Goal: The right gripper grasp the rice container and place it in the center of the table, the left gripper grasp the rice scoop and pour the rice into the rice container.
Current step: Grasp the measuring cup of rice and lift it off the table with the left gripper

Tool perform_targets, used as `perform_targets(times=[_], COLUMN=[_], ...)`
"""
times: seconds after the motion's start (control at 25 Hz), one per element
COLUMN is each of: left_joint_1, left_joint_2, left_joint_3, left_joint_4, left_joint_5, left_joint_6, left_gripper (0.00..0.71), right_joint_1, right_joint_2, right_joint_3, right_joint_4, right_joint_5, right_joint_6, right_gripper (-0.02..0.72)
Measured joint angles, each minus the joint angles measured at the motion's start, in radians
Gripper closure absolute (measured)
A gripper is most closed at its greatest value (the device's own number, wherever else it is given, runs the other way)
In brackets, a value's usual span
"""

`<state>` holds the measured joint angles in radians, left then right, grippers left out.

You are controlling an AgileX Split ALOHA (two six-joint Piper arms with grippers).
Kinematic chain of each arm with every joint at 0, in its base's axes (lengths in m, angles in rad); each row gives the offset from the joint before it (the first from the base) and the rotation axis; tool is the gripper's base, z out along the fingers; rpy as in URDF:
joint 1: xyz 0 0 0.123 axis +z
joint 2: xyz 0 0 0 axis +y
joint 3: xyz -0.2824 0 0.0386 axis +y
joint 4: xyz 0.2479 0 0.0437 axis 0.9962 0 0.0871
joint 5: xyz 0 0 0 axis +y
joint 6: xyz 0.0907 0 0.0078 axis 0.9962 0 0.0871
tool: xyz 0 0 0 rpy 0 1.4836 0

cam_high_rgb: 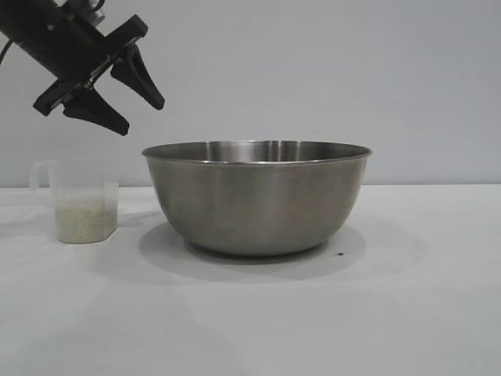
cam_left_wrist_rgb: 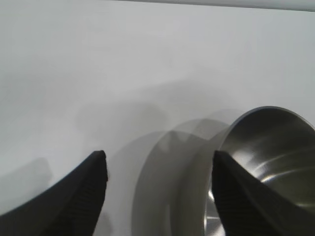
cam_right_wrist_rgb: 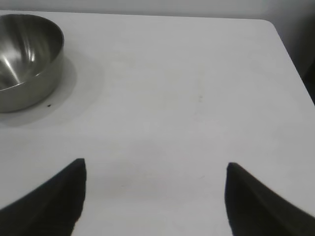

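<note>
While left tool (cam_high_rgb: 145, 113) gapes above rice scoop (cam_high_rgb: 82, 201), right tool (cam_right_wrist_rgb: 155, 169) apart.

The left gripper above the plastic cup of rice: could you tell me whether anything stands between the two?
Nothing visible does. The left gripper hangs open above the cup, with only empty air between; the steel bowl sits off to the side.

Light: soft, even and bright, falling from above onto the table (cam_high_rgb: 407, 313).
Shadows: a faint one is pooling around the bowl (cam_high_rgb: 257, 196); layered double shadows are showing in the left wrist view.
Glare: highlights are streaking the bowl's inside.
Blur: the left gripper (cam_left_wrist_rgb: 157, 169) and right gripper (cam_right_wrist_rgb: 155, 177) fingers are looking soft.
</note>
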<state>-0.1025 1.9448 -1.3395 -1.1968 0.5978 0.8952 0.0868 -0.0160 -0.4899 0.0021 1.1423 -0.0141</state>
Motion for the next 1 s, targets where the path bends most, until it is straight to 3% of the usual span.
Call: perform_targets(times=[0.16, 0.28, 0.6, 0.8, 1.0], left_joint_1=[0.000, 0.000, 0.000, 0.000, 0.000], left_joint_2=[-0.136, -0.248, -0.445, -0.533, -0.630], left_joint_3=[0.000, 0.000, 0.000, 0.099, 0.312], left_joint_4=[0.185, 0.413, 0.959, 1.029, 0.994], left_joint_5=[0.022, 0.061, 0.266, 0.291, 0.182], left_joint_6=[-0.119, -0.256, -0.691, -0.764, -0.764], left_gripper=[0.312, 0.312, 0.312, 0.312, 0.312], right_joint_1=[0.000, 0.000, 0.000, 0.000, 0.000], right_joint_2=[0.000, 0.000, 0.000, 0.000, 0.000], right_joint_3=[0.000, 0.000, 0.000, 0.000, 0.000], right_joint_4=[0.000, 0.000, 0.000, 0.000, 0.000], right_joint_5=[0.000, 0.000, 0.000, 0.000, 0.000], right_joint_6=[0.000, 0.000, 0.000, 0.000, 0.000], right_gripper=[0.162, 0.162, 0.162, 0.162, 0.162])
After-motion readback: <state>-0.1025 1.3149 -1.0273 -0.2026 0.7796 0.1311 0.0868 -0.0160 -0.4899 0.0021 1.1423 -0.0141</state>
